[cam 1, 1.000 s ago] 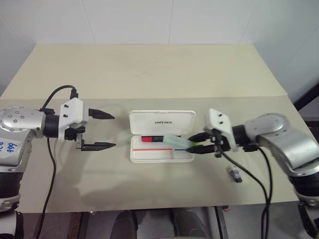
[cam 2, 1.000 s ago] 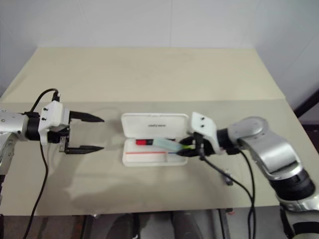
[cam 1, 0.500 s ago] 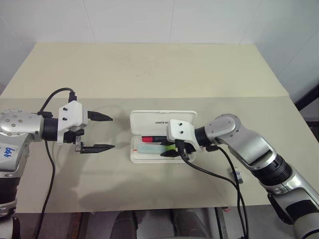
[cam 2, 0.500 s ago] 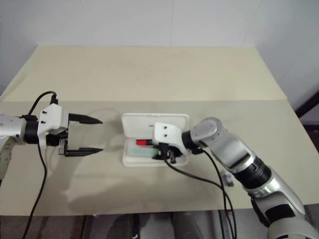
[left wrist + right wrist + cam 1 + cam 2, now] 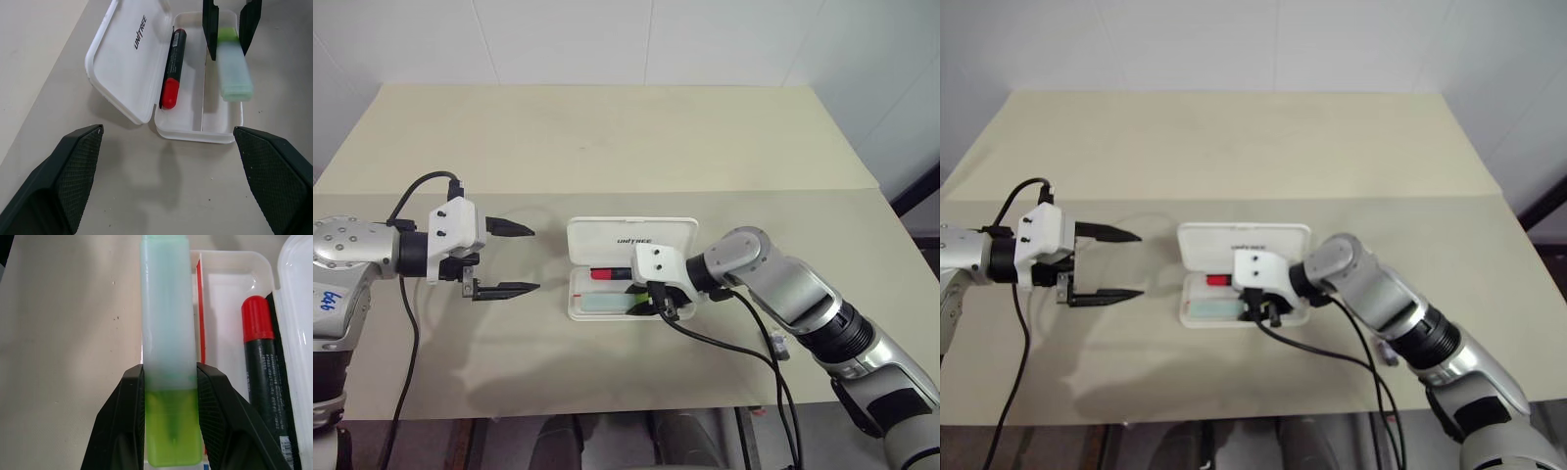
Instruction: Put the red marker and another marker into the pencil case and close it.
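Note:
The white pencil case (image 5: 607, 236) lies open mid-table, its lid folded back. In its rear compartment lies the red marker (image 5: 172, 68), red cap toward my left arm. My right gripper (image 5: 648, 304) is shut on the lime cap end of the pale green highlighter (image 5: 167, 323), the other marker. It holds the highlighter lengthwise over the front compartment and front wall of the case; whether it touches the tray I cannot tell. My left gripper (image 5: 533, 259) is open and holds nothing, a short way to the left of the case and pointing at it.
A small dark stubby object (image 5: 777, 343) lies on the table right of the case, near my right arm's cable. The table's front edge (image 5: 607, 403) runs close below the case. Bare tabletop stretches behind the case.
My right gripper has carried the highlighter leftward, from the case's right end to along its front compartment, and rolled a little. The left arm has stayed put.

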